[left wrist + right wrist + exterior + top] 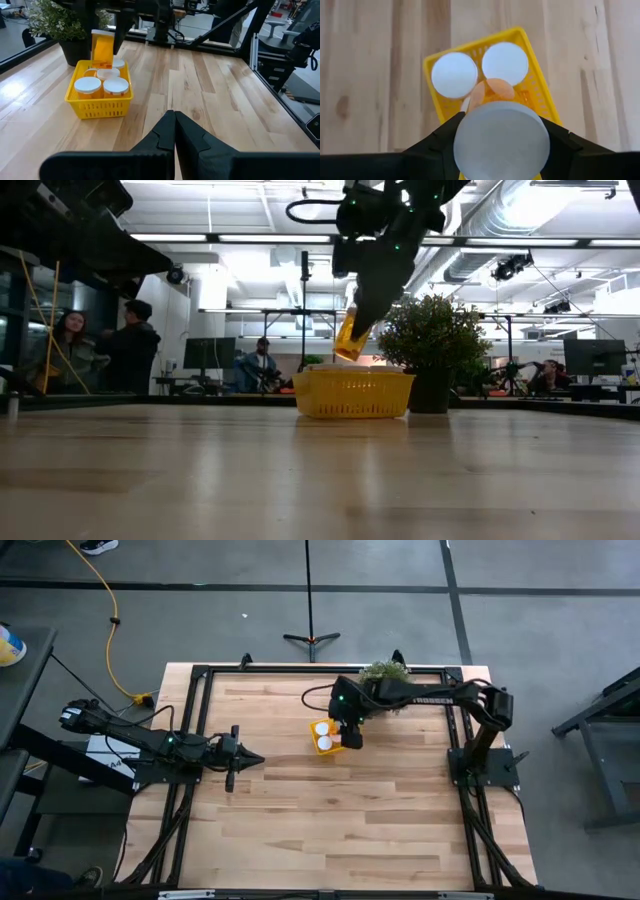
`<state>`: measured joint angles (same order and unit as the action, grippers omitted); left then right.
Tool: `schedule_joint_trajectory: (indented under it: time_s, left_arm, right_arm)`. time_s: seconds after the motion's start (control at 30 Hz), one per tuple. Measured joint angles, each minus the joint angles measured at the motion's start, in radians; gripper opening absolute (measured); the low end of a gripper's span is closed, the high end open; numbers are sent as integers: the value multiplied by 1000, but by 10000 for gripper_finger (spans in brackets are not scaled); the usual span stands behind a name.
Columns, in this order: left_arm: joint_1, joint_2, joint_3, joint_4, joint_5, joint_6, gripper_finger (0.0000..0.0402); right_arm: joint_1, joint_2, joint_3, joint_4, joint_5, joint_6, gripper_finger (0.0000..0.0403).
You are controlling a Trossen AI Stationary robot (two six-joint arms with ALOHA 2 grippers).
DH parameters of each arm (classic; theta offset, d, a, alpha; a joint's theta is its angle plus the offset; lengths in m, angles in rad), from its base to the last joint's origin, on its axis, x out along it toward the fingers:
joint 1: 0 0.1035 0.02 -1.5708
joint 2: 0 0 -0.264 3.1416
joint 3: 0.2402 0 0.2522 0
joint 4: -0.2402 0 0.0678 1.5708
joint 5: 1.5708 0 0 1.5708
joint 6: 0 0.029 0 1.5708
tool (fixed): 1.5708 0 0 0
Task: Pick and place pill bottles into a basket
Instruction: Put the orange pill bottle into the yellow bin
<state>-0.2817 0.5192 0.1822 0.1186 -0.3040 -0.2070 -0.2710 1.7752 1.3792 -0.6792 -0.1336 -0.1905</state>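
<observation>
The yellow basket (100, 107) stands on the table in front of the potted plant and also shows in the high view (312, 736). Several pill bottles are in it: white caps (454, 75) (505, 63) upright. My right gripper (350, 736) is shut on one more orange pill bottle (347, 340) above the basket. My left gripper (174, 125) is shut and empty, well above the table's left part (245, 758), pointing toward the basket. My right gripper pinches the bottle between its two fingers (440, 142) at its upper end, by the white cap (501, 141). The fingers come from above, slanting down. The bottle hangs a little tilted, cap up, clear of the basket's rim (352, 376).
A bushy potted plant (432, 340) stands right behind the basket at the table's far edge. Bare wooden table (330, 820) lies on the near side and to the left. People stand in the room beyond the table (130, 345).
</observation>
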Motion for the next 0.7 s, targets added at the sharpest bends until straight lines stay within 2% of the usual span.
schedule_joint_trajectory:
  time_s: [0.13,0.43,0.57,0.7]
  left_arm:
    - [0,0,0,0,0,0,46]
    - [0,0,0,1,0,0,46]
    - [0,0,0,4,0,0,46]
    - [0,0,0,4,0,0,46]
  right_arm:
    - [-24,0,0,23,-30,-20,194]
    - [-81,14,0,48,-33,-47,184]
    - [-86,14,0,49,-35,-47,196]
    - [-86,14,0,49,-38,-52,189]
